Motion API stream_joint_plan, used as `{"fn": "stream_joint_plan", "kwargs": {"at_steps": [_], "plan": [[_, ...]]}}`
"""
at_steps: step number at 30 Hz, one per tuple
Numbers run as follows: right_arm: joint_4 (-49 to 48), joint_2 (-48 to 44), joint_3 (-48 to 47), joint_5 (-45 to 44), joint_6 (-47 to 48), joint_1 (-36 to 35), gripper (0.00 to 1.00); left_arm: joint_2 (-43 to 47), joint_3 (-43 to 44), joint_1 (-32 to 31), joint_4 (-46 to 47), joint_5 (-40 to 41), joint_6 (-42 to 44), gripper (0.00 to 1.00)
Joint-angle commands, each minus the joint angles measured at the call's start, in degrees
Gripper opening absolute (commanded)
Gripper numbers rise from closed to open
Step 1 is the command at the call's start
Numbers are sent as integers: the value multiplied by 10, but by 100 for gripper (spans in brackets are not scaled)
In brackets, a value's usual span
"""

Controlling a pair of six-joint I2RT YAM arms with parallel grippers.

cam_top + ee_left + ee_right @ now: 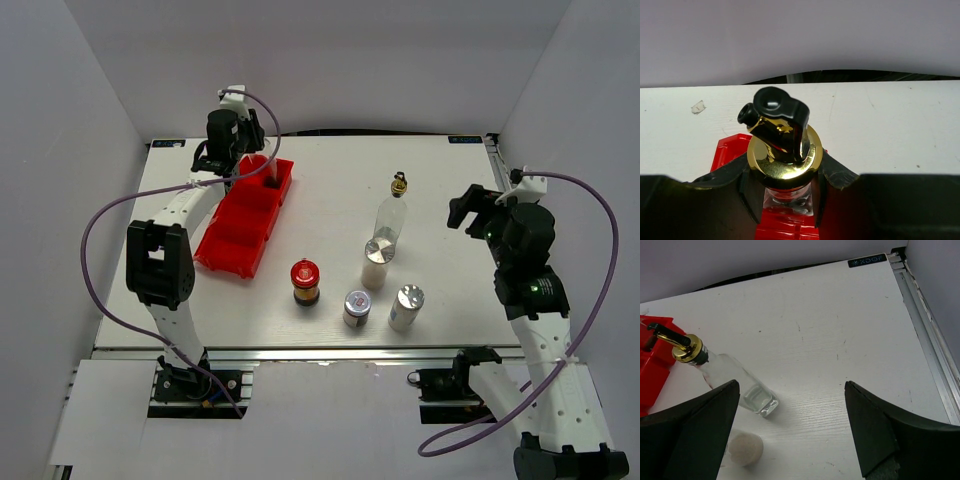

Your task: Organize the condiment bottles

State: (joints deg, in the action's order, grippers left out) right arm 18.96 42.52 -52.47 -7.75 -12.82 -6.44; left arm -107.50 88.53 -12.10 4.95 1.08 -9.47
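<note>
One outstretched end effector (pixel 785 192) around cruet (pixel 782 152)

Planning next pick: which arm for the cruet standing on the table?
Probably right: right gripper open, nearer that cruet; left gripper shut on the other cruet at the red tray.

Glossy gold spout (pixel 783 161) tops clear glass cruet (pixel 790 198)

red divided tray (pixel 243 226) at left of white table (pixel 330 200)
</note>
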Motion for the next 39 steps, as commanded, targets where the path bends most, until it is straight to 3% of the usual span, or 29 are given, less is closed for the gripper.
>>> {"fn": "stream_joint_plan", "kwargs": {"at_steps": [1, 3, 9, 11, 13, 14, 15, 31, 39], "plan": [[-41, -5, -3, 16, 16, -1, 89, 20, 6, -1, 48, -45, -6, 39], [-36, 1, -9, 8, 16, 0, 89, 21, 4, -1, 40, -49, -1, 51], [-19, 17, -16, -3, 11, 0, 89, 27, -9, -4, 20, -47, 22, 60], [-15, 18, -18, -4, 11, 0, 89, 25, -6, -7, 9, -44, 37, 76], [-14, 16, -19, -4, 11, 0, 89, 24, 1, -9, -7, -44, 42, 79], [-14, 14, -19, -5, 11, -1, 89, 25, 1, -9, -9, -44, 42, 91], [-15, 12, -18, -6, 12, 0, 89, 26, 4, -9, -12, -43, 42, 97], [-13, 17, -33, 16, 24, 0, 89, 99, 15, -12, -64, -84, 38, 98], [16, 48, -57, -26, -2, 1, 89, 153, 59, -17, -133, -39, 23, 98]]}}
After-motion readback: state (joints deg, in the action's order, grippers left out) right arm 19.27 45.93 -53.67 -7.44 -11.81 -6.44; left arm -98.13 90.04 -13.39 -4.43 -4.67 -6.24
